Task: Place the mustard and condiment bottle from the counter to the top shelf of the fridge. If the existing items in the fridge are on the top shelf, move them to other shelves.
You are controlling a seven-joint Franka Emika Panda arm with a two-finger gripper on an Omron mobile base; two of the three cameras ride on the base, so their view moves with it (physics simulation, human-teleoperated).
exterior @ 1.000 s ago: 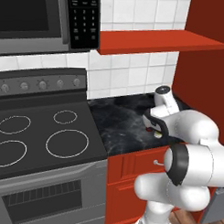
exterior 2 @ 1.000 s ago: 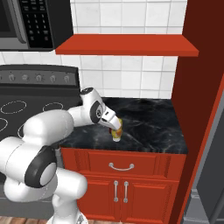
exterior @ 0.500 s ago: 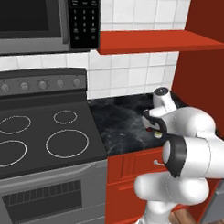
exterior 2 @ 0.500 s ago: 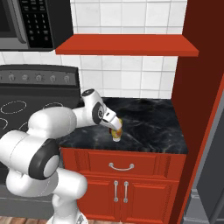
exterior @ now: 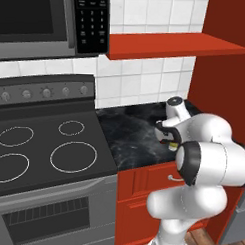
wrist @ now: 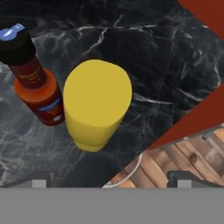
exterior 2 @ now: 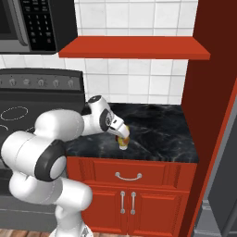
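Note:
The mustard [wrist: 96, 105] is a yellow squeeze bottle standing near the front edge of the black marble counter [wrist: 166, 57]. In the hand view I see it from above. Touching its left side stands the condiment bottle [wrist: 37, 83], dark red with a black cap. My gripper [wrist: 111, 181] hovers just above the mustard, open, with nothing between its fingertips [wrist: 39, 181]. In the right base view the gripper [exterior 2: 121, 135] points down at the mustard [exterior 2: 123, 144]. In the left base view the hand [exterior: 169, 136] covers most of the bottles, leaving a bit of yellow [exterior: 172, 145] showing.
A dark stovetop [exterior: 38, 151] lies left of the counter [exterior: 129, 129]. A red shelf [exterior 2: 134, 48] hangs above it, and a red side panel [exterior 2: 210, 92] closes the right end. Beyond the panel is the grey fridge side [exterior 2: 220, 194]. Red cabinets [exterior 2: 127, 199] stand below.
The arm's elbow has shifted a little and the hand has edged slightly lower over the bottles. The jaws stay open and the bottles have not moved.

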